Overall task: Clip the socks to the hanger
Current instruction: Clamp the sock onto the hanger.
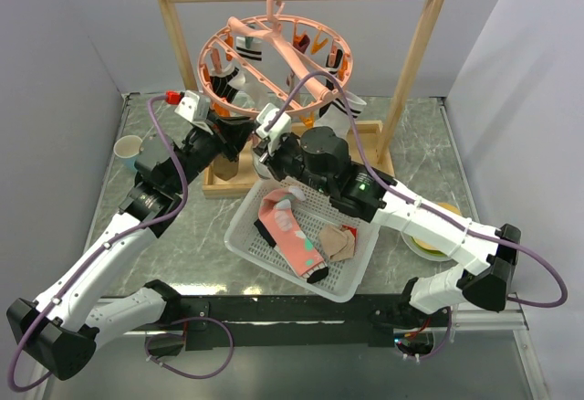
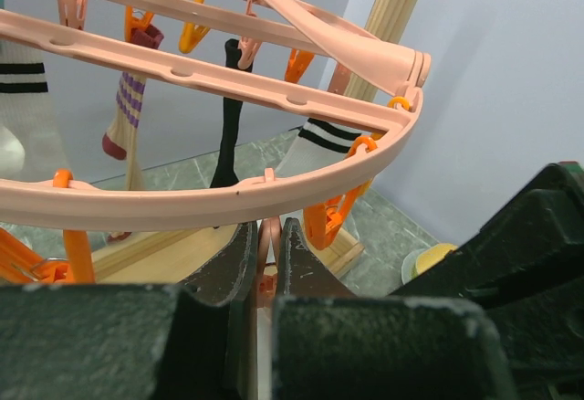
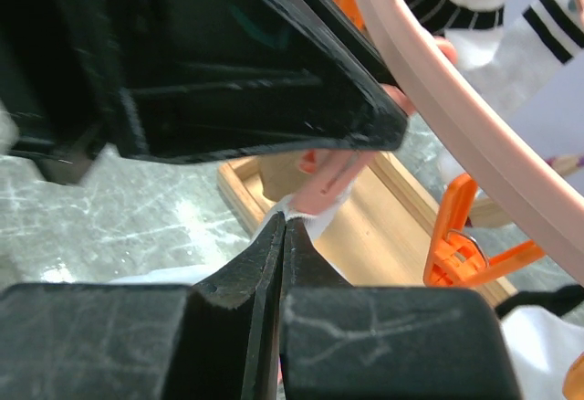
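Left hand [image 2: 268, 236] pinches a pink clip [image 2: 266, 281] on the hanger [image 2: 182, 204], and right hand [image 3: 285, 225], shut tight on a white sock [image 3: 315, 213], holds it just under that clip.

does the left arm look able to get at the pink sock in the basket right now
Probably not yet: the left hand is shut on a hanger clip. The pink sock lies uncovered in the basket, so letting go should open the way.
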Available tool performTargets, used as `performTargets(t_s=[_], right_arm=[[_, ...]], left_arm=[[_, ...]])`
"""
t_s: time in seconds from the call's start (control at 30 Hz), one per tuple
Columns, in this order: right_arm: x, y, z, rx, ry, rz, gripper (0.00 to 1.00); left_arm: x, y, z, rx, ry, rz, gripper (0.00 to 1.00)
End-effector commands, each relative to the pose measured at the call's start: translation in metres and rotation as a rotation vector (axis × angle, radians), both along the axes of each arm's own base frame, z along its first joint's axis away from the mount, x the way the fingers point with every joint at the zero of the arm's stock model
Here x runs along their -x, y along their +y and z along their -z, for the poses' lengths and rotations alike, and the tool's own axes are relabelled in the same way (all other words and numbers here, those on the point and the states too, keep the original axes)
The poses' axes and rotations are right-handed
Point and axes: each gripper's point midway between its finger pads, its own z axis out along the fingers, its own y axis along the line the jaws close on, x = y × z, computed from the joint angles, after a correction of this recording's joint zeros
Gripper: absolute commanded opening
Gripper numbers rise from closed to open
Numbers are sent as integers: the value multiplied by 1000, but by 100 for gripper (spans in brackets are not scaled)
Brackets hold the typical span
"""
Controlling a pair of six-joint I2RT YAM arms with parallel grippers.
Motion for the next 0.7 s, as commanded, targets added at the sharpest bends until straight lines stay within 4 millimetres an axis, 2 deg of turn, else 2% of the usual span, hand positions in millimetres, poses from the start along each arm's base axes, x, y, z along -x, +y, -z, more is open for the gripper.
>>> performTargets(t_s=[0.0, 0.3, 0.67], right_arm=[[10, -1, -49, -136, -74, -8, 0], [11, -9, -66, -166, -116, 22, 0], [10, -14, -68, -169, -131, 38, 0]], left_arm=[[2, -2, 6, -15, 3, 8, 1], [2, -2, 8, -20, 10, 9, 1], [4, -1, 10, -19, 9, 8, 1]])
